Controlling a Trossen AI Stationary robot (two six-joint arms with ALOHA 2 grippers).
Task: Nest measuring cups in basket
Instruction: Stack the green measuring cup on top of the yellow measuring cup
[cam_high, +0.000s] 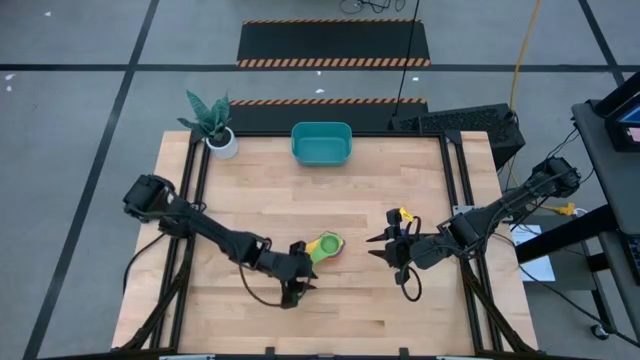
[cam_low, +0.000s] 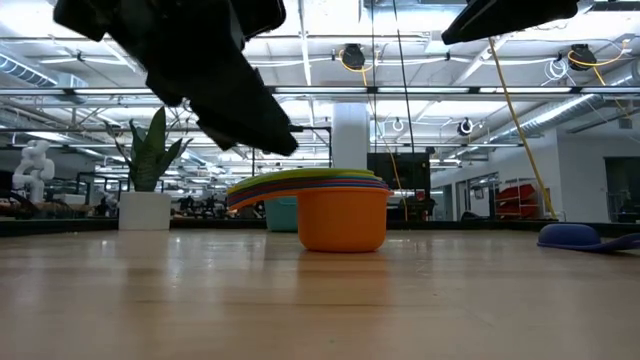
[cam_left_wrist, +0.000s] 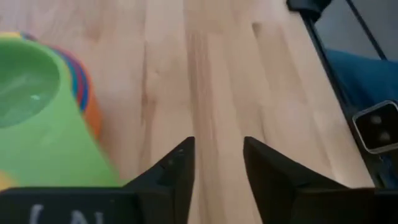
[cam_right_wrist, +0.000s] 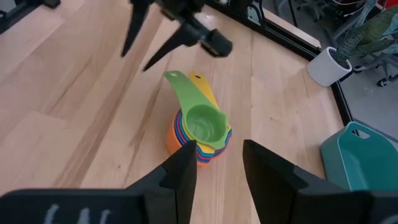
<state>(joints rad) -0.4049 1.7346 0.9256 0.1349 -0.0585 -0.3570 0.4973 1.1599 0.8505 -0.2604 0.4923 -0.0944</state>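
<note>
The measuring cups (cam_right_wrist: 200, 130) stand nested in one stack on the tabletop (cam_high: 330, 300), near its middle and well apart from the basket (cam_high: 321, 143), which waits at the far edge just beside the small white plant pot (cam_high: 224, 143). The green cup (cam_high: 327, 246) sits on top inside the others, an orange one (cam_low: 343, 221) is the outermost, and the handles fan out to one side, which is why the low view shows a layered coloured rim. A blue cup-like piece (cam_low: 580, 237) lies apart on the wood at that view's right (I cannot tell which cup it is).

The left tool (cam_high: 300, 288) hangs just beside the stack on its near side, its fingers parted with bare wood showing between them and nothing gripped; the green cup fills the side of its wrist view, so it is close but off the cups. The right tool (cam_high: 385, 246) hovers a little farther away on the other side, aimed at the stack, its fingers also apart and empty.

My judgement: the nesting looks largely done, and the stack has not yet gone into the basket. Placed either side, both tools can reach the handles.
</note>
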